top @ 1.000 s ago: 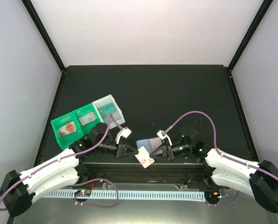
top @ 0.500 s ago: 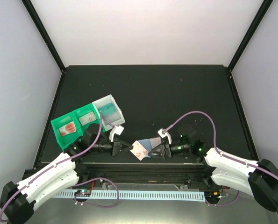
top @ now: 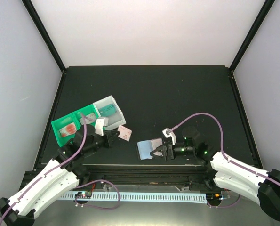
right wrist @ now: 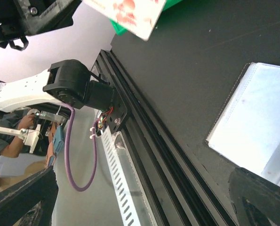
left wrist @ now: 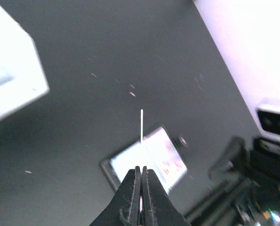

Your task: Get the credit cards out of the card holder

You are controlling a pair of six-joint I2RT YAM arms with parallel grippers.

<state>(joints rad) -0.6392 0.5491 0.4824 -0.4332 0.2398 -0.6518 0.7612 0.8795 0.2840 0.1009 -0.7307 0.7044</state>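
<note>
Green tray [top: 74, 114] and white bin [top: 107, 100] sit far left on the bench [top: 177, 94]; something teal lies in the bin, too small for you to call a card. Next over, your left tool [top: 115, 137] is clamped tight on the whitish card [top: 125, 133] with red print. The card is held edge-on off the bench, near the bin and well clear of the card holder [top: 147, 149]. Holder lies flat mid-bench, pale blue. Right tool [top: 156, 153] gapes wide at the holder's right end, gripping nothing; touching it or not, can't tell. Risks: it's a thin pinch on a slick card, so a quick swing toward the bin could twist it or drop it short. Nothing pins the holder, so a bump from the right fingers could skid it. Another card is inside, visible in the right pocket.
</note>
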